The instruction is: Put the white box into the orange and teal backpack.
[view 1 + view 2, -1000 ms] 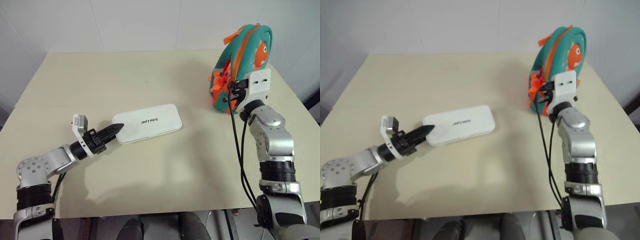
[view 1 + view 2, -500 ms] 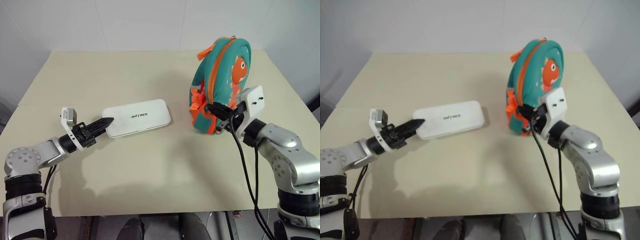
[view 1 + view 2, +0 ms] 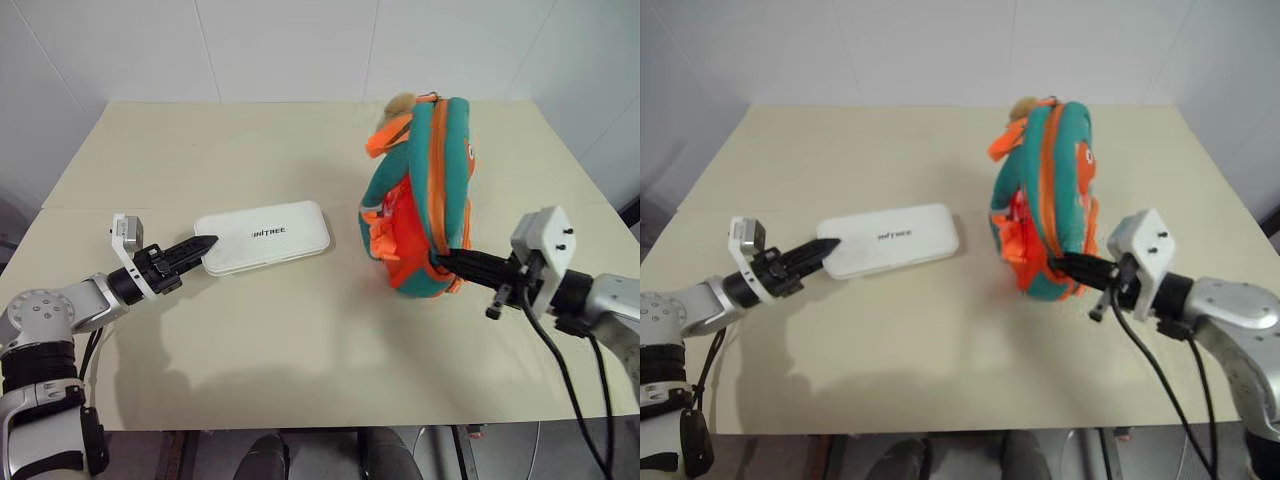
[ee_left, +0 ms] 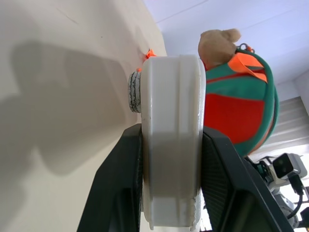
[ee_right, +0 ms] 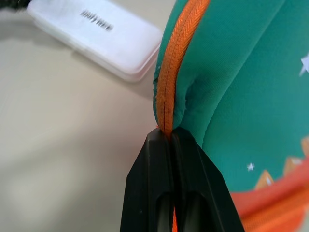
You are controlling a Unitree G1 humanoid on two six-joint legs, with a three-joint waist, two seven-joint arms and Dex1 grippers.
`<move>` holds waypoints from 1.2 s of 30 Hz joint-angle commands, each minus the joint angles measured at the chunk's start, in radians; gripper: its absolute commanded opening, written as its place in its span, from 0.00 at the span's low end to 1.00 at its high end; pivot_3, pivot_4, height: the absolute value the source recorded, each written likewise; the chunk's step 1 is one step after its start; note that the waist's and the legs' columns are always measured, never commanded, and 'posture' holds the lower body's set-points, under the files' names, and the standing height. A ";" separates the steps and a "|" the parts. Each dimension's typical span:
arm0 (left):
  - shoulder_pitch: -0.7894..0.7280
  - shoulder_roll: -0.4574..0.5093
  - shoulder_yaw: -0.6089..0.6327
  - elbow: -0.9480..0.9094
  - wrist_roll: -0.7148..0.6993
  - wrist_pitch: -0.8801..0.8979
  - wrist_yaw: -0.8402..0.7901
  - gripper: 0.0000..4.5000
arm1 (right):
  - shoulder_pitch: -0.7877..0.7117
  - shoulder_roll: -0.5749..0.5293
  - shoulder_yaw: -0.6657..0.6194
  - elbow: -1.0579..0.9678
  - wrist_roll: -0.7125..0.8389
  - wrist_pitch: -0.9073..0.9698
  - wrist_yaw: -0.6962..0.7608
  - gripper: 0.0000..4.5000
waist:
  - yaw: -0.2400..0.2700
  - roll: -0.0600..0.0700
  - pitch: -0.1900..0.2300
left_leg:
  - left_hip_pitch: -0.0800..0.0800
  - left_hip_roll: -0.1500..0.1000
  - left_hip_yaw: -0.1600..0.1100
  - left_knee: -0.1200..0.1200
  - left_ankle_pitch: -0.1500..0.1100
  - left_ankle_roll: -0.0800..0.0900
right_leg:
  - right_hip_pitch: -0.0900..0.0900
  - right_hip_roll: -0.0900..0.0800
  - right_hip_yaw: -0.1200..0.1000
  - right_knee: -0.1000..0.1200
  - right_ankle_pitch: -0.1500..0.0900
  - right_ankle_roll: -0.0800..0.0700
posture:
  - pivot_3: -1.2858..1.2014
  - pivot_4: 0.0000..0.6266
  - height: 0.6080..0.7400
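Presently, item one: the right gripper (image 5: 170, 137) was clamped tight on the orange zipper trim (image 5: 173, 77) at the edge of the orange and teal backpack (image 3: 425, 195), fingers pressed together with the piping pinched between them. The backpack stood upright on its lower edge on the beige table (image 3: 300, 340), right of centre, its orange panel and straps facing the box, a beige plush bear (image 3: 399, 102) showing at its top.

Item two: the left gripper (image 3: 205, 245) held one short end of the white box (image 3: 265, 237), one black finger (image 4: 120, 193) against each broad face, the jaws part-way apart around the case's thickness. The box was held level a little above the table, left of centre, lettering up, long axis running roughly toward the backpack, its far end near but apart from it.

Item three: a white tiled wall (image 3: 300, 45) stood behind the table's far edge.
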 commanded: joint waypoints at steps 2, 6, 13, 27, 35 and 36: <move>-0.038 0.006 0.020 0.006 0.027 -0.009 -0.054 0.28 | 0.078 -0.102 -0.063 0.054 -0.050 -0.070 0.114 0.05 | 0.002 0.000 0.000 | 0.000 0.000 0.000 0.000 0.000 0.000 | 0.001 0.000 0.000 -0.001 0.000 0.000 | 0.52 0.24 1.00; -0.052 0.001 0.021 0.020 0.055 -0.010 -0.076 0.28 | 0.128 -0.157 -0.100 0.114 -0.086 -0.127 0.168 0.05 | 0.013 -0.002 -0.001 | 0.001 0.000 0.000 0.001 0.000 0.000 | 0.002 0.000 0.000 -0.001 0.000 0.000 | 0.52 0.24 1.00; -0.067 -0.007 0.023 0.030 0.091 -0.010 -0.101 0.28 | 0.093 -0.203 -0.041 0.183 -0.150 -0.137 0.147 0.05 | 0.021 -0.002 -0.001 | 0.002 0.000 0.000 0.003 0.000 0.000 | 0.002 0.000 0.000 0.000 0.001 0.000 | 0.52 0.24 1.00; -0.076 -0.007 0.034 0.045 0.119 -0.013 -0.116 0.28 | 0.045 -0.274 -0.014 0.153 -0.129 0.014 0.148 0.85 | 0.018 -0.007 -0.004 | 0.002 0.000 0.000 0.003 0.000 0.000 | 0.002 0.000 0.000 0.000 0.003 0.000 | 0.52 0.24 1.00; -0.119 -0.010 0.018 0.098 0.160 -0.031 -0.147 0.28 | 0.055 -0.330 -0.042 0.096 -0.110 0.074 0.192 1.00 | 0.020 -0.007 -0.004 | 0.002 0.000 0.000 0.003 0.000 0.000 | 0.002 0.000 0.000 -0.001 0.003 -0.001 | 0.52 0.24 1.00; -0.122 -0.010 0.017 0.101 0.166 -0.031 -0.152 0.28 | 0.054 -0.333 -0.047 0.092 -0.107 0.080 0.193 1.00 | 0.020 -0.007 -0.004 | 0.002 0.000 0.000 0.003 0.000 0.000 | 0.002 0.000 0.000 -0.001 0.003 0.000 | 0.52 0.24 1.00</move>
